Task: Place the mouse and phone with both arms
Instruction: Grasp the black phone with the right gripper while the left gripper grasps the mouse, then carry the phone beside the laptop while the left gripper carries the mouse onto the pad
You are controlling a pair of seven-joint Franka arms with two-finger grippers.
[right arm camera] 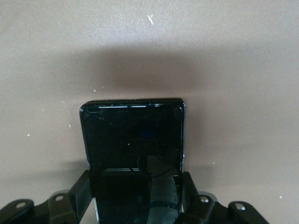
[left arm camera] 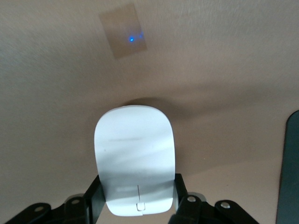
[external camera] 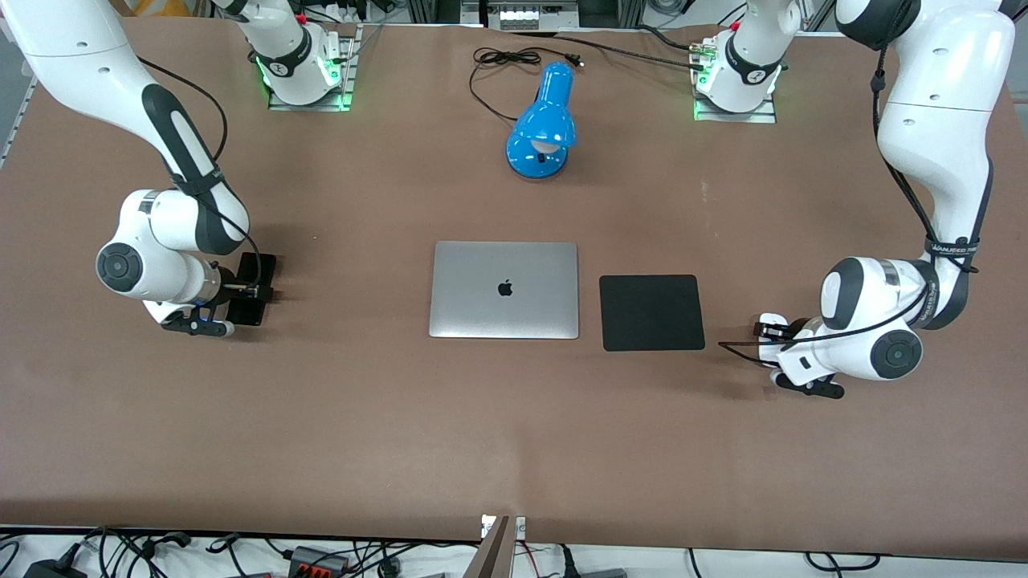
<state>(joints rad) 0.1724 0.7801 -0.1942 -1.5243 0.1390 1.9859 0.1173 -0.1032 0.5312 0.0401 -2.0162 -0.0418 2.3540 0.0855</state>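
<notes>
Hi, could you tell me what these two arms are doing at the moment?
Each arm has one item. The left tool is shut on the white mouse, toward the left arm's end of the table beside the black pad. The right tool is shut on the black phone toward the right arm's end. A closed laptop lies mid-table beside the pad, nearer the front camera than a blue lamp.
</notes>
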